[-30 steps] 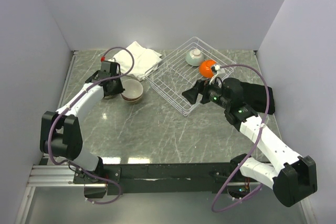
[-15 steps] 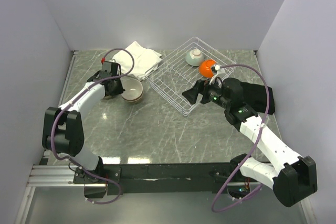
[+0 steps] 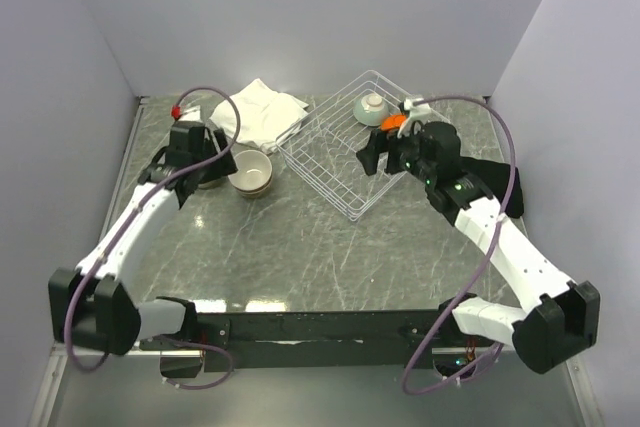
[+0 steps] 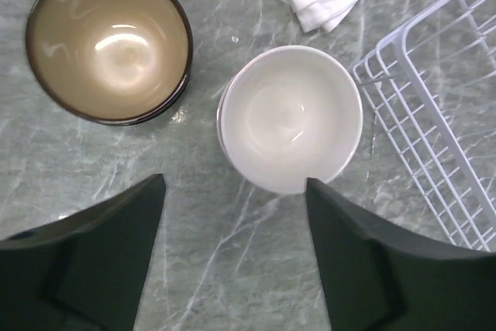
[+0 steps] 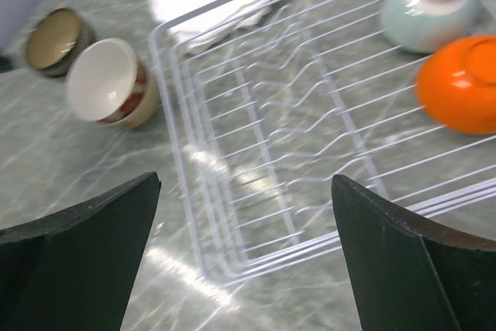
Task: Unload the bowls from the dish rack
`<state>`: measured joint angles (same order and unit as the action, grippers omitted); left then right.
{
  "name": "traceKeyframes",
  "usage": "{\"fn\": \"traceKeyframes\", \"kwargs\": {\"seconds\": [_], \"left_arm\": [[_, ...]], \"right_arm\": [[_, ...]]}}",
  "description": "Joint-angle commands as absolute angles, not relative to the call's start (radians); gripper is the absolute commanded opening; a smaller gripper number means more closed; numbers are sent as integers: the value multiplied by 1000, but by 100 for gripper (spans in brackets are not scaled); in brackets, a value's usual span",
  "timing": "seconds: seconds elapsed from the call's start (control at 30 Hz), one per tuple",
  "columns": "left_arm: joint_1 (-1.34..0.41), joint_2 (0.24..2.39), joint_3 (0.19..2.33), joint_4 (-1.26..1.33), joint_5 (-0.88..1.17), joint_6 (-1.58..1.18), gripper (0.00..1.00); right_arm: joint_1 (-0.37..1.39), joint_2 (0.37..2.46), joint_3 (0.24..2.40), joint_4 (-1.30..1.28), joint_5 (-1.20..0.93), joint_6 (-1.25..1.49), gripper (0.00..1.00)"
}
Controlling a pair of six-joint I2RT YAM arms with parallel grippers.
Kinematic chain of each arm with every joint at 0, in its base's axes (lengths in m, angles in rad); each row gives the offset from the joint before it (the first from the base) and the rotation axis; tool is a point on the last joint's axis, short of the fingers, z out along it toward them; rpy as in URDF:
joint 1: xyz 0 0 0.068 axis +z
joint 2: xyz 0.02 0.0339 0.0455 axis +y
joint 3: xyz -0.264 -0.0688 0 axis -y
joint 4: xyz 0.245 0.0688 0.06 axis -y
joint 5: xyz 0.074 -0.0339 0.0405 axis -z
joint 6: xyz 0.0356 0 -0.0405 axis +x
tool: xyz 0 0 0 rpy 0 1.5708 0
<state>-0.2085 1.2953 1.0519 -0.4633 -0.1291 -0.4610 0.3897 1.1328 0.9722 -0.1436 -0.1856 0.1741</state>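
L gripper (image 3: 214,161), top view: jaws apart, nothing held, over the left part of the table (image 3: 300,237), just beside 1 white bowl (image 3: 250,172) standing upright on the marble. R gripper (image 3: 375,157): jaws wide, empty, above the near right side of the dish rack (image 3: 335,162). 1 rack only, white wire, set diagonally at centre-rear. In its far corner: 1 pale green bowl (image 3: 371,106), upside down, and 1 orange bowl (image 3: 392,122), partly hidden by the R arm. 2 bowls show clearly here. 1 folded white cloth (image 3: 262,112) lies left of the rack; 1 black cloth (image 3: 495,182) lies to its right, under the R arm.

Left wrist view: both fingers (image 4: 101,253) spread wide, with bare marble and the near rim of the white bowl between the tips. 2 bowls on the table, both upright and apart from each other: the white one and 1 brown bowl (image 4: 108,40) with a dark rim. Cloth corner at top, rack edge at right.

Right wrist view: fingers (image 5: 85,253) spread to the frame's sides, empty, above the rack's gridded floor. All 4 bowls show: 2 in the rack at upper right, close together; 2 outside it at upper left. The white bowl's outer wall has a reddish pattern; detail too blurred to tell.
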Motion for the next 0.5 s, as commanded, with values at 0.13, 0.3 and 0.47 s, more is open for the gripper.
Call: {"fn": "traceKeyframes", "kwargs": {"seconds": [0.13, 0.3, 0.47], "left_arm": [[-210, 1002, 827, -348, -164, -408, 90], [-210, 927, 711, -289, -181, -402, 99], [-210, 907, 680, -253, -205, -382, 99]], "right_arm": [[362, 1367, 1175, -198, -21, 17, 100], [345, 1537, 1282, -230, -112, 12, 100], [345, 1647, 1318, -262, -161, 57, 100]]}}
